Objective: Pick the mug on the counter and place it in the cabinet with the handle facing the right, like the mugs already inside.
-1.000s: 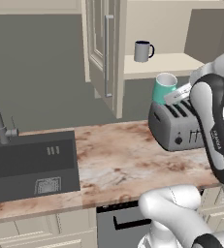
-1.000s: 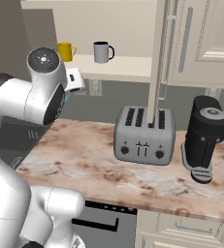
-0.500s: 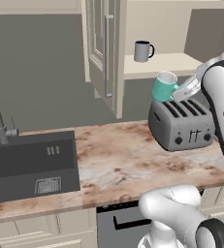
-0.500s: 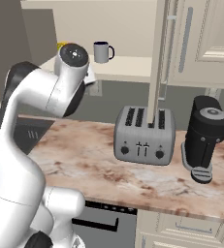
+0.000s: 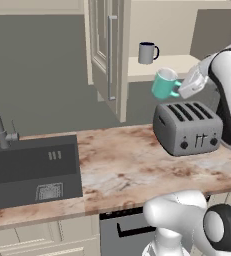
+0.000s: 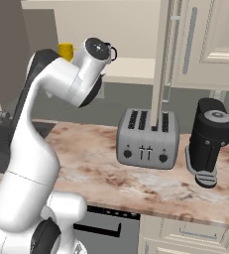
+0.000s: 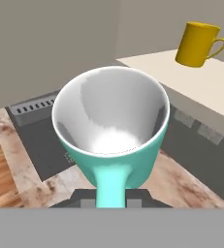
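The pincer (image 5: 179, 89) is holding the teal mug (image 5: 164, 84) by its handle (image 7: 111, 186), closed tight on the loop, which is running down between the two finger tips in the hand view. The mug is hanging in the air, well above the surface (image 5: 132, 162) and to the left of the toaster (image 5: 187, 127), just below the front edge of the cabinet shelf (image 5: 187, 64). It is tilting, with its white opening turned toward the hand camera.

So the picking part is done, I think: the mug is off the surface and is near the open cabinet (image 5: 107, 50). The placing part is left. The mug is not yet at the level of the shelf, where the grey mug (image 5: 147, 52) is standing upright near the left end with its dark handle pointing right. A yellow mug (image 7: 197, 43) is also standing on the shelf. The teal mug must be brought upright, set down on a free part of the shelf, and its handle turned to the right before the pincer is letting go.
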Available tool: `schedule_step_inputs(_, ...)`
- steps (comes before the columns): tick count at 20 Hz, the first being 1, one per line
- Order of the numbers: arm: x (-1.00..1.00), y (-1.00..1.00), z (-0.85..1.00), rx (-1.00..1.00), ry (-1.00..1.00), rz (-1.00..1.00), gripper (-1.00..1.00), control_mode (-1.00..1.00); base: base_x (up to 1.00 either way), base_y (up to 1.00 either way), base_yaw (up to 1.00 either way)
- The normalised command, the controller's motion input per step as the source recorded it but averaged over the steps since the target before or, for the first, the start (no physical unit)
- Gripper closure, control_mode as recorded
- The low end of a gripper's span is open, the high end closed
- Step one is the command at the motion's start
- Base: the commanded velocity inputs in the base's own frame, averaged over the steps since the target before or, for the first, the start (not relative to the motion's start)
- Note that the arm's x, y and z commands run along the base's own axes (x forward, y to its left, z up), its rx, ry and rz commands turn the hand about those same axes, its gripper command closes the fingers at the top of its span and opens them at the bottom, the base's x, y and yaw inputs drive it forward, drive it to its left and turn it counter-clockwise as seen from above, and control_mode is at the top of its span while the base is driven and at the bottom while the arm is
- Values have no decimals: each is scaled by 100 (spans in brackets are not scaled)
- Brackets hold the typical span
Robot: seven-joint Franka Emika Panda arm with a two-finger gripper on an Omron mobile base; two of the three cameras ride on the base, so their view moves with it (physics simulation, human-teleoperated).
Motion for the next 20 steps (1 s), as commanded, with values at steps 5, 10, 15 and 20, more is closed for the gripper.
schedule_step_inputs(5, 32, 0, 0, -5, -1, 10, 100, -100, 0, 0, 0)
schedule_step_inputs(10, 49, 0, 0, -6, 0, 9, 100, -100, 0, 0, 0)
schedule_step_inputs(15, 20, 0, 0, -7, -6, 5, 100, -100, 0, 0, 0)
schedule_step_inputs(20, 25, 0, 0, -2, -9, 0, 100, -100, 0, 0, 0)
